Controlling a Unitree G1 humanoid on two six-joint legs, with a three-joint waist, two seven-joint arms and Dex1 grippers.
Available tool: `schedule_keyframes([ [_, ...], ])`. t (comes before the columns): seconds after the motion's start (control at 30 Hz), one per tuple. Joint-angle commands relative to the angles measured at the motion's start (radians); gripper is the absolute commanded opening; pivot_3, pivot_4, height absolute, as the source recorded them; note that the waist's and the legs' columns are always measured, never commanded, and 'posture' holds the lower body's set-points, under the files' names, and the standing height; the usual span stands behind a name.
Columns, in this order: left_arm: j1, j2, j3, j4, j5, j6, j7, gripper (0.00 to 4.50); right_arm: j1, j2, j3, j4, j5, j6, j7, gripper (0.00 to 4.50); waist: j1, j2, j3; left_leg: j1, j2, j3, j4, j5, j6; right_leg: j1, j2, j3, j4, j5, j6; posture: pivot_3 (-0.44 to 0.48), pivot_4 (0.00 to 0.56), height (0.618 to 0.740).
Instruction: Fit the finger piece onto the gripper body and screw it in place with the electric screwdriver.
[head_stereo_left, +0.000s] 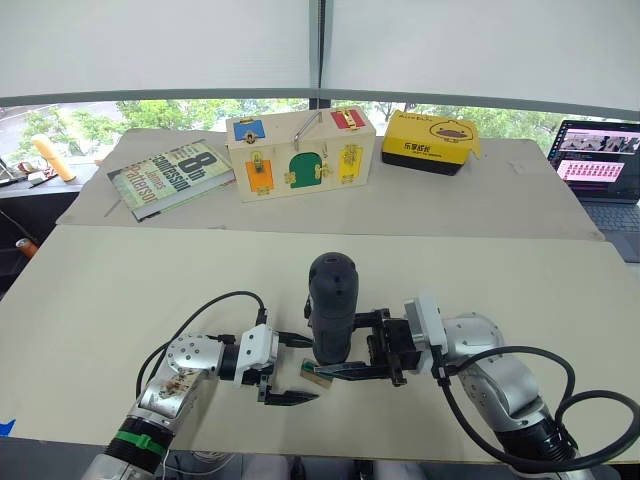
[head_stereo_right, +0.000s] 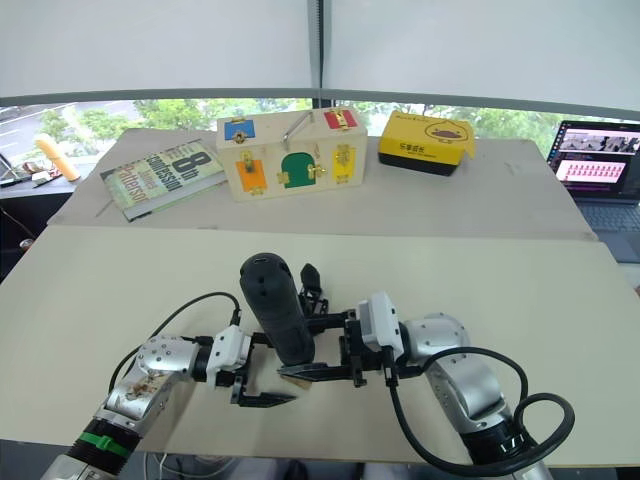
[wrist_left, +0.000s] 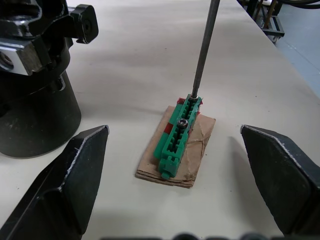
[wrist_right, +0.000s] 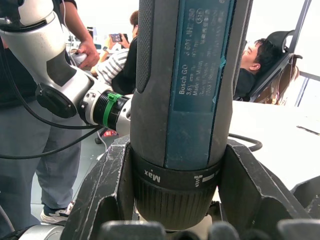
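Screwdriver on the screw block, fitting not yet begun.
Your right end effector is clamped around the electric screwdriver, bit tip in the green block on the table; left end effector spread wide around it. Gripper body waits just behind.

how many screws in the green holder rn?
1 clearly visible: a screw near mid-length of the green holder. The electric screwdriver's bit tip sits at the far end and may hide another.
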Motion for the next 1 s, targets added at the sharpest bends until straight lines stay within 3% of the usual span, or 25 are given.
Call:
schedule_keyframes([
  [0.03,0.034,-0.005,-0.045,0.038,0.024,0.025,-0.001,4.50,-0.007,0.006,0.001,-0.032,0.017,-0.003,-0.004,1.95,0.000,0.000,0.000,0.000,0.000,0.000,0.000,0.000,0.000,0.000,-0.001,0.000,0.000,0.000,0.000,0.000,0.150,0.740],
  [1.0,0.048,0.001,-0.011,0.049,-0.011,-0.004,-0.015,4.50,0.001,0.030,-0.016,-0.038,0.061,-0.051,0.004,1.95,-0.002,0.000,0.000,0.000,0.000,0.000,0.000,0.000,0.000,0.000,-0.004,-0.001,0.000,0.000,0.000,0.000,0.150,0.740],
])
